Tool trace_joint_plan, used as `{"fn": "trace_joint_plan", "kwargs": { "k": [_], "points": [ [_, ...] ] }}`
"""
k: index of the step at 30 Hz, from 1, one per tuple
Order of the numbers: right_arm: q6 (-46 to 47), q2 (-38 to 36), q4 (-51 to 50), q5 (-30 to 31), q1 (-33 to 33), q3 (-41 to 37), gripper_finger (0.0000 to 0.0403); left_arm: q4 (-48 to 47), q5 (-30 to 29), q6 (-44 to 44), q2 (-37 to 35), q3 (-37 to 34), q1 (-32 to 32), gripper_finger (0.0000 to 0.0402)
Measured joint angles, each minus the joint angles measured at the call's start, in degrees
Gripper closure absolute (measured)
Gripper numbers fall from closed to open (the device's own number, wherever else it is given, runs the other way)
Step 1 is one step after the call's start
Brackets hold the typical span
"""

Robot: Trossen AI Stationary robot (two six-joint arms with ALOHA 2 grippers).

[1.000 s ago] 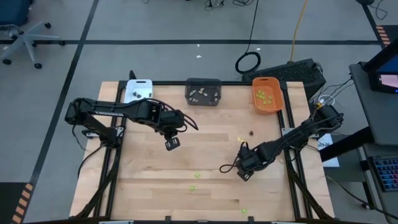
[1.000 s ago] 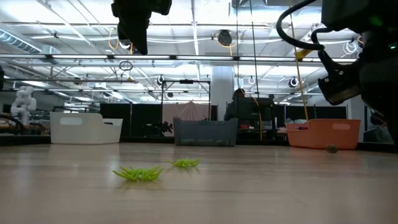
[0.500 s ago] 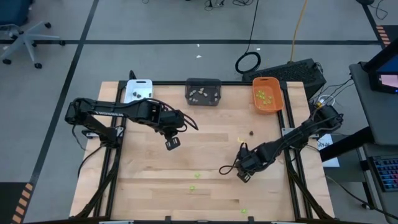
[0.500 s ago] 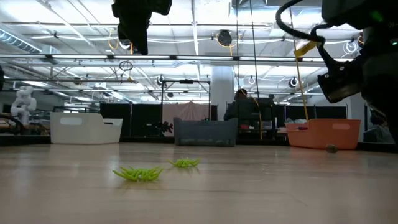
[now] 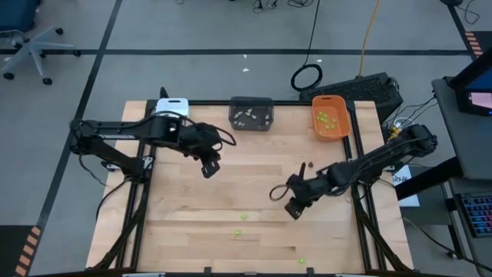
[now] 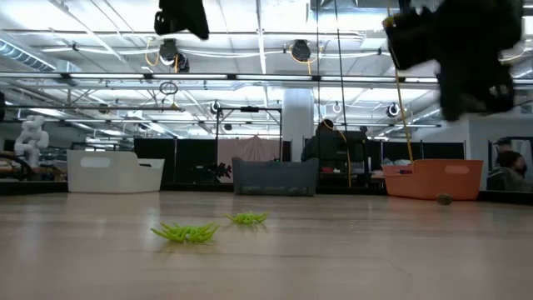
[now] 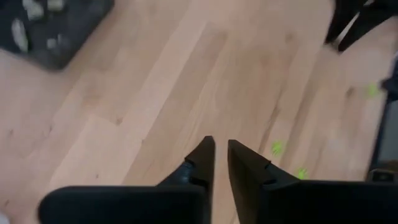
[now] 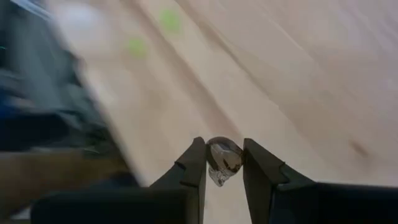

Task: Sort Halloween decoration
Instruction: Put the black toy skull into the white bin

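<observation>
A sorting job partly done: the right gripper (image 8: 224, 163) hangs above the right half of the wooden table (image 5: 254, 154), its fingers pinched on one small pale, shiny piece (image 8: 222, 160) (its exact shape cannot be made out). Seen from above, that gripper (image 5: 293, 210) is well short of the three trays lined along the table's far edge.

The left gripper (image 7: 221, 163) hovers over the table's left-centre, fingers drawn narrow with only a slim gap between them and nothing held.

What appears finished: pale pieces lie in the dark grey tray (image 5: 251, 113), and lime green pieces in the orange tray (image 5: 330, 120). The contents of the white tray (image 5: 171, 109) cannot be made out.

What appears left: two green pieces (image 6: 190, 232) lie loose near the front middle of the table, another green piece (image 5: 301, 261) sits close to the front edge, and a small dark piece (image 5: 310, 164) rests near the orange tray. The pale piece in the right gripper likely belongs in the dark grey tray.
</observation>
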Motion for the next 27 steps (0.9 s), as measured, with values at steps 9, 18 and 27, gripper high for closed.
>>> {"fn": "trace_joint_plan", "kwargs": {
  "k": [9,18,27],
  "points": [
    [-2.3,-6.9,17.2,2.1,-8.3,0.1,0.0352,12.8,-0.3,12.3,-4.2,0.1,0.3,0.0299],
    [-5.9,-7.1,35.9,1.7,-15.7,0.1,0.0353,25.6,-0.2,22.5,-3.4,0.0,0.2,0.0266],
    [-7.0,-7.1,49.3,1.5,-19.9,0.1,0.0353,34.9,2.5,27.9,-2.9,0.1,0.2,0.0148]
  ]
}}
